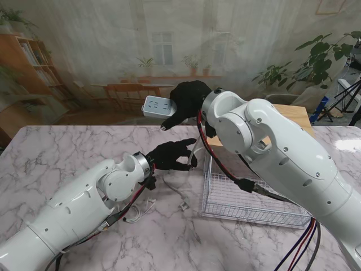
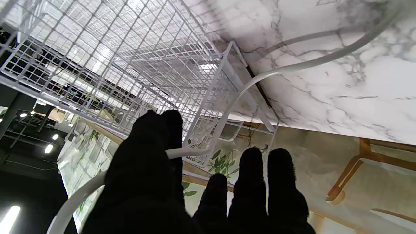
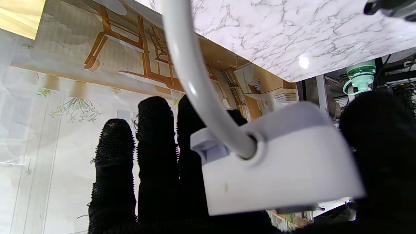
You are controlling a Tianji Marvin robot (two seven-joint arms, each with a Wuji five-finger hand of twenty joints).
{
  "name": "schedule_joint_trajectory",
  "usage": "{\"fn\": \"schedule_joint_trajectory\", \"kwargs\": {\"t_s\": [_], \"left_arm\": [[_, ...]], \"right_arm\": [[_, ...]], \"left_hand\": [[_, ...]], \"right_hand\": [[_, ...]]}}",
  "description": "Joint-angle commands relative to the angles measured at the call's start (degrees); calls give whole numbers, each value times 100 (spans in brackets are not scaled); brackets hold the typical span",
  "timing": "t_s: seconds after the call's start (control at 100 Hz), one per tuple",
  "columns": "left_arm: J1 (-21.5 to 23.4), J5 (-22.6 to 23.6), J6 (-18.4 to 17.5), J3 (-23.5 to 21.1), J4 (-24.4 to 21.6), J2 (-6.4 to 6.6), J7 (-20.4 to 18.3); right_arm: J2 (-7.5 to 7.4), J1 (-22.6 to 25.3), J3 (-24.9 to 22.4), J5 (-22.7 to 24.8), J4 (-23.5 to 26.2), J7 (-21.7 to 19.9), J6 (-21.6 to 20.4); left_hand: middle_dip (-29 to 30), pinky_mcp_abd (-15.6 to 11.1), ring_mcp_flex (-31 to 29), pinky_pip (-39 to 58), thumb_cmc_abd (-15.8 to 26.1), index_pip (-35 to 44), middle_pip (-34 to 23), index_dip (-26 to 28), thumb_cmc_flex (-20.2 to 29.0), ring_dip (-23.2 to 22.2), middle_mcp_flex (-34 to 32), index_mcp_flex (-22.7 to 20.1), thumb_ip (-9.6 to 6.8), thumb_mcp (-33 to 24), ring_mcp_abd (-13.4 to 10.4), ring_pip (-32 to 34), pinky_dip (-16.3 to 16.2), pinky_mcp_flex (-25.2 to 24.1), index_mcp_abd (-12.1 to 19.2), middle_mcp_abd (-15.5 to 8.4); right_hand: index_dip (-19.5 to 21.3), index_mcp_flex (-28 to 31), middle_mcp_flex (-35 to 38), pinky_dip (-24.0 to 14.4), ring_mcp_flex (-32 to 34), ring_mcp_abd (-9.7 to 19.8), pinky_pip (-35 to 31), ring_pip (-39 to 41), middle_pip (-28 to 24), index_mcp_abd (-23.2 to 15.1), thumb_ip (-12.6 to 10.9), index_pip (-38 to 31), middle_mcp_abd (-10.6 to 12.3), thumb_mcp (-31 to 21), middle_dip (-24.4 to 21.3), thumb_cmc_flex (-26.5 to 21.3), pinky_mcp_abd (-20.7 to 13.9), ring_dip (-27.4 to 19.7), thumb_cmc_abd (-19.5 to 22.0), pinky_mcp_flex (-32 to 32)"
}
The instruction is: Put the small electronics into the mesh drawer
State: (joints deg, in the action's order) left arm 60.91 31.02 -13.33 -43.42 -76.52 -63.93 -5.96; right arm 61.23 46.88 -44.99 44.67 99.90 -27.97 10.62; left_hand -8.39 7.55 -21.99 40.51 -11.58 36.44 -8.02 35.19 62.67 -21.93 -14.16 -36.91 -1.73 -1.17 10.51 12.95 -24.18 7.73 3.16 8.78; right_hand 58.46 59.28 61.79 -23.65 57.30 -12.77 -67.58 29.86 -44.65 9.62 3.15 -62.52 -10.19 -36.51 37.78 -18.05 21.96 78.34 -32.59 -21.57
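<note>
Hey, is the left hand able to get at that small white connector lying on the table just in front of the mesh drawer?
Probably yes. The connector lies in the open beside the mesh drawer, nearer to me than the left hand, with nothing over it. But that hand is just closing around the white cable, so it would have to leave that first.

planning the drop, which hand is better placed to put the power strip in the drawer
Right. The right hand already holds the power strip raised just beyond the drawer. The left hand is only closing around the cord beside it.
</note>
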Motion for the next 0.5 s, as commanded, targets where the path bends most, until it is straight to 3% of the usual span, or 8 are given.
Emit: {"fn": "schedule_joint_trajectory", "kwargs": {"t_s": [0.0, 0.2, 0.28, 0.49], "left_arm": [[40, 111, 37, -41, 11, 9, -105], [207, 561, -47, -362, 147, 131, -107], [338, 658, -82, -570, 152, 170, -106], [763, 1217, -363, -1209, -10, 319, -141]], "right_arm": [[8, 27, -45, 31, 26, -1, 22], [-39, 205, -294, 256, 158, -93, -83], [-57, 278, -388, 356, 186, -124, -149], [-92, 480, -603, 679, 192, -155, -292]], "left_hand": [[-139, 17, -171, 147, 174, 250, -146, 98, 276, -59, -276, -210, 137, 54, 56, 150, -66, 19, -170, -23], [-670, 101, -460, 303, 334, 396, -503, 154, 438, -45, -1599, -76, 103, 49, 128, 177, -89, 110, -387, -40], [-740, 220, -548, 337, 323, 421, -533, 227, 444, -63, -1827, -15, 69, 37, 154, 206, -119, 86, -439, -79], [-1205, 474, -1179, 850, 321, 373, -867, 342, 463, -485, -2627, 17, 37, -3, 219, 572, -667, 328, -469, -167]], "right_hand": [[91, 1006, 72, 39, -98, 57, 3, 432, -318, -850, -127, -608, 609, -1689, 80, -1197, 33, 128, 1506, 89], [93, 1002, 83, 38, -97, 72, 4, 436, -338, -812, -132, -610, 606, -1697, 93, -1210, 33, 129, 1490, 89], [96, 1010, 89, 37, -88, 77, 1, 445, -353, -797, -135, -618, 616, -1706, 101, -1209, 31, 132, 1486, 82], [97, 1010, 83, 36, -90, 76, 7, 460, -379, -771, -136, -623, 612, -1707, 117, -1214, 36, 140, 1483, 80]]}}
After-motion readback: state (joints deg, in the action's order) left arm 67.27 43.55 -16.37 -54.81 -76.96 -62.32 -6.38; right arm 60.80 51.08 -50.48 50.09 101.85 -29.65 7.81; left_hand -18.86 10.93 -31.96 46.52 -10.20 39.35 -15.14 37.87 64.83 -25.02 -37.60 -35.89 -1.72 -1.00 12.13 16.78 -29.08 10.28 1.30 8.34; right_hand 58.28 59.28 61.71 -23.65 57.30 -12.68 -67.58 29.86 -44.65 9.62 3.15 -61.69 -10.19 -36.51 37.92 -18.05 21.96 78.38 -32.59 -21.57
